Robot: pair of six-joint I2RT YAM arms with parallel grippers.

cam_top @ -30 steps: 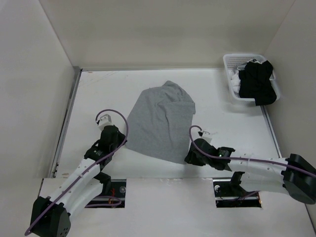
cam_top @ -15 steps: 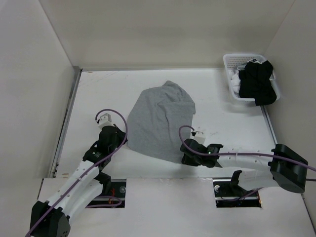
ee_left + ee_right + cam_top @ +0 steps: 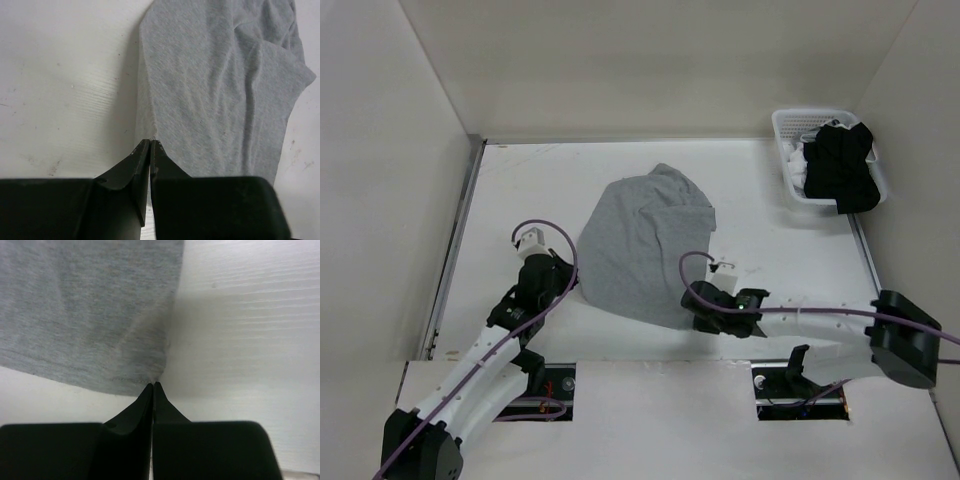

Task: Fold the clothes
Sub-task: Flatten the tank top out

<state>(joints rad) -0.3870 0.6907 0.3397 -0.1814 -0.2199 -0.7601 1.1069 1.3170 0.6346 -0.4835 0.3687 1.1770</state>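
Note:
The clothes [image 3: 640,240] are one heather-grey knit garment lying roughly flat mid-table, with a fold over its right half. My left gripper [image 3: 573,287] is at its lower left edge. In the left wrist view that gripper [image 3: 151,141] is shut, its tips pinching the fabric's [image 3: 225,90] edge, which stands slightly off the table. My right gripper [image 3: 688,314] is at the garment's near right corner. The right wrist view shows it [image 3: 153,385] shut on that corner, the grey cloth [image 3: 90,305] puckering toward the tips.
A white basket [image 3: 782,128] stands at the back right, holding a black garment [image 3: 842,165] and some white cloth. White walls enclose the table on the left, back and right. Two cut-outs with the arm bases sit at the near edge.
My right gripper stayed at the garment's near right corner and its jaws closed on it. The left gripper stayed shut at the left edge.

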